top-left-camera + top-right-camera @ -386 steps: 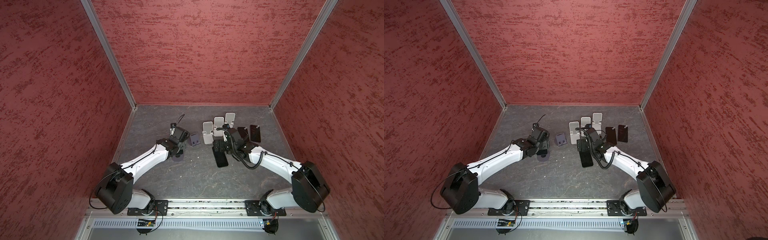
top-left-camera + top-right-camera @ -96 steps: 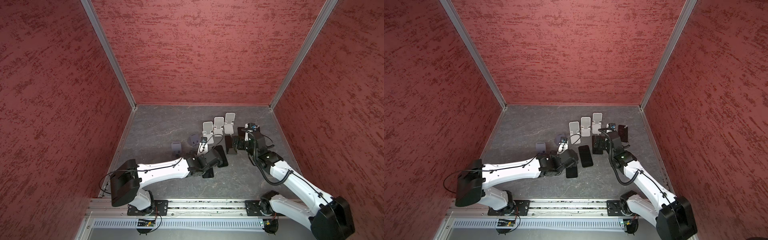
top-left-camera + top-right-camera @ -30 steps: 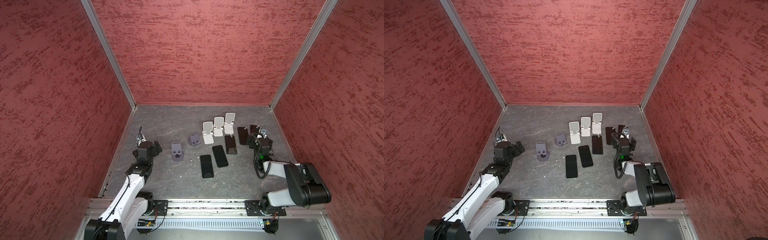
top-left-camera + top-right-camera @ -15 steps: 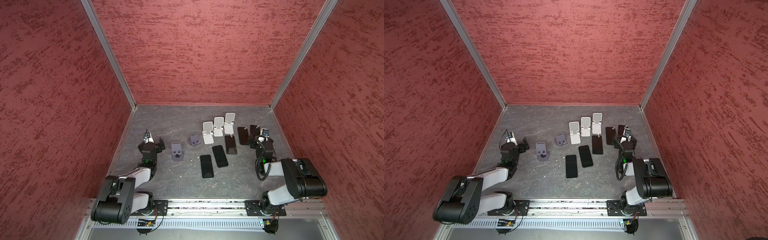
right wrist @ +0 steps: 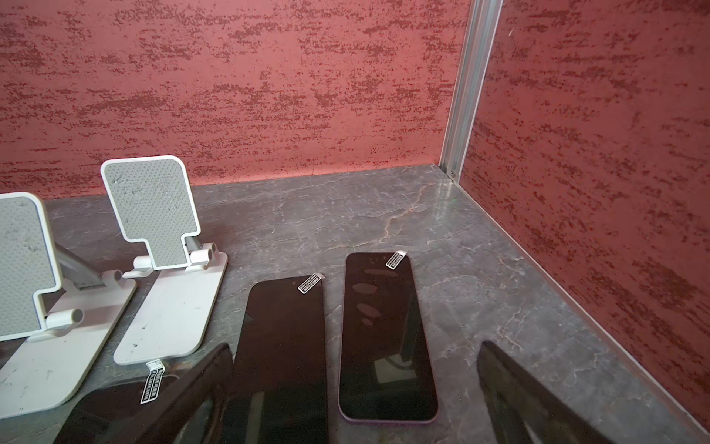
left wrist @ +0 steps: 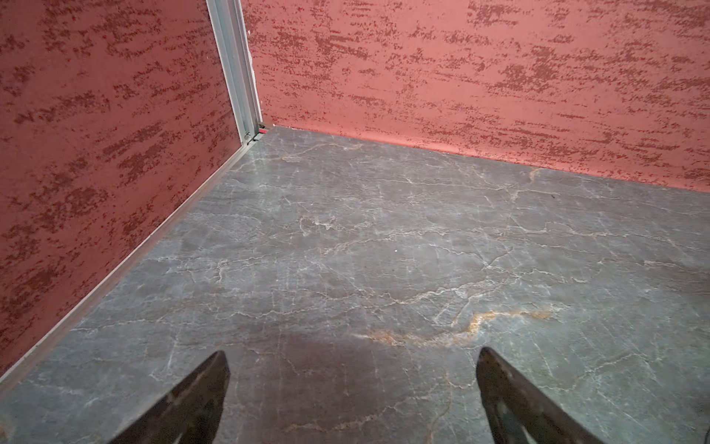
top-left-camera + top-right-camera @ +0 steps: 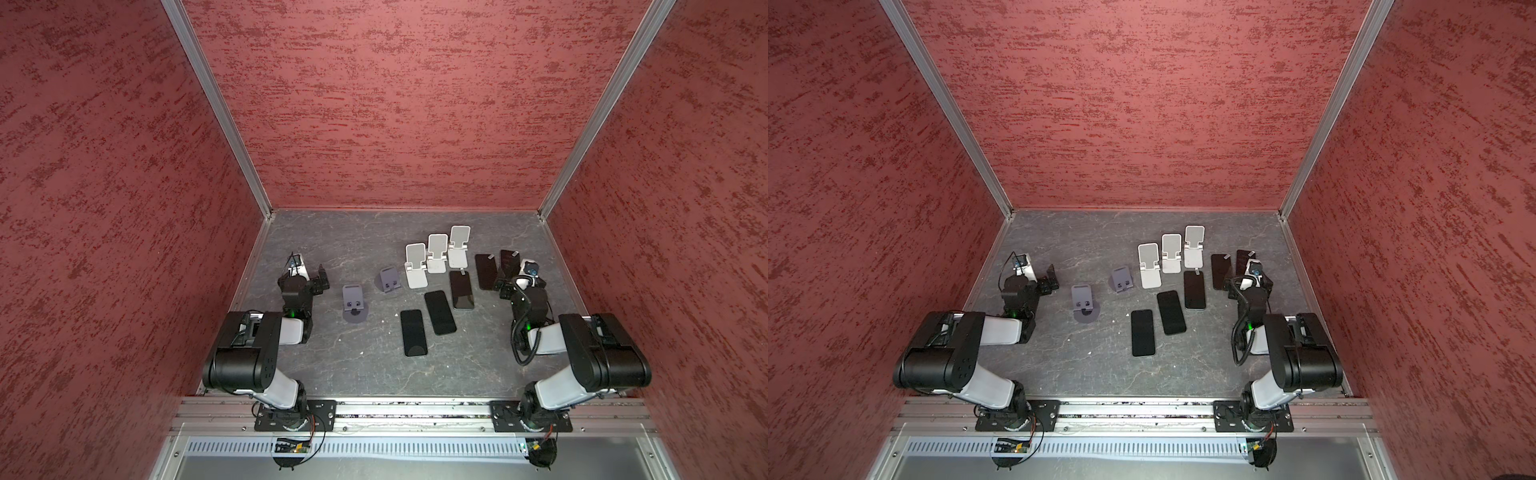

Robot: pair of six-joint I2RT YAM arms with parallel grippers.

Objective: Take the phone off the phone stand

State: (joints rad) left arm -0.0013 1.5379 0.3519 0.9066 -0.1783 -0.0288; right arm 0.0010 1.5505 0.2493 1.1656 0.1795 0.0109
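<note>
1. Grey marbled tabletop (image 7: 353,365), with red textured walls (image 7: 374,104) on three sides.
2. Three white stands in a stepped row right of centre, backrests up: near white stand (image 7: 416,266), middle white stand (image 7: 437,253), far white stand (image 7: 459,246).
3. Two grey stands to the left of those, apart from each other: near grey stand (image 7: 353,303), far grey stand (image 7: 389,280).
4. Task things are five black phones, all flat on the tabletop with the glossy side up, and none rests on a stand.
5. Front phone (image 7: 413,332), second phone (image 7: 440,312) and third phone (image 7: 461,289) form a slanted row in front of the white stands. The third phone's top end sits just in front of the far white stand's base.
6. Fourth phone (image 7: 485,271) and fifth phone (image 7: 509,262) lie side by side, not touching, right of the white stands. The fifth has a purple edge in the right wrist view. Small white tabs show on the top ends of the third, fourth and fifth.
7. Left gripper (image 6: 351,355) is spread wide and empty, with only bare tabletop below it. It sits by the left wall, well apart from every phone and stand.
8. Right gripper (image 5: 355,346) is spread wide and empty, held well above the tabletop at the near ends of the fourth and fifth phones. In the right wrist view both phones show between its fingers (image 5: 207,384), and one finger covers part of the third. It touches none of them.
9. Both arms are folded close to their bases.
</note>
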